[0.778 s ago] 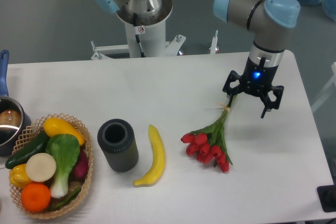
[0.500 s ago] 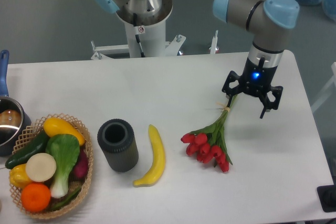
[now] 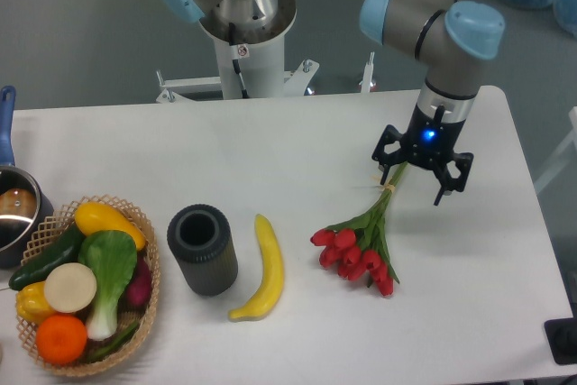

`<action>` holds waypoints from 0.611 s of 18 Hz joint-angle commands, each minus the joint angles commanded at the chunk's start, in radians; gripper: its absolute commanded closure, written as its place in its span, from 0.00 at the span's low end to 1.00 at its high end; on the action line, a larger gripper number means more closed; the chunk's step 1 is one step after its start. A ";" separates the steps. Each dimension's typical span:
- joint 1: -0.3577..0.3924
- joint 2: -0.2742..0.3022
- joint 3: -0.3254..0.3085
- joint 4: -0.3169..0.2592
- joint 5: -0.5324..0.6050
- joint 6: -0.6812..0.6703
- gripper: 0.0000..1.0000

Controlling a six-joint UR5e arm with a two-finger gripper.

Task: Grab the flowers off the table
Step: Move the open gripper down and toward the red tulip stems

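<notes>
One bunch of flowers (image 3: 358,243) lies on the counter (image 3: 270,160) right of centre, the empty fingers (image 3: 417,175) spread open over its stem end, apparently approaching, needing to descend and close.

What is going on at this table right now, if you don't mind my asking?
A single robot arm has its hand open above the stem end of the flowers, which lie flat on the table, red buds pointing toward the front edge. Nothing is gripped yet. To the left are a banana, a dark cylindrical cup and a basket of vegetables, all untouched.
</notes>
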 joint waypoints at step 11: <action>-0.006 -0.110 0.041 -0.017 0.002 0.000 0.00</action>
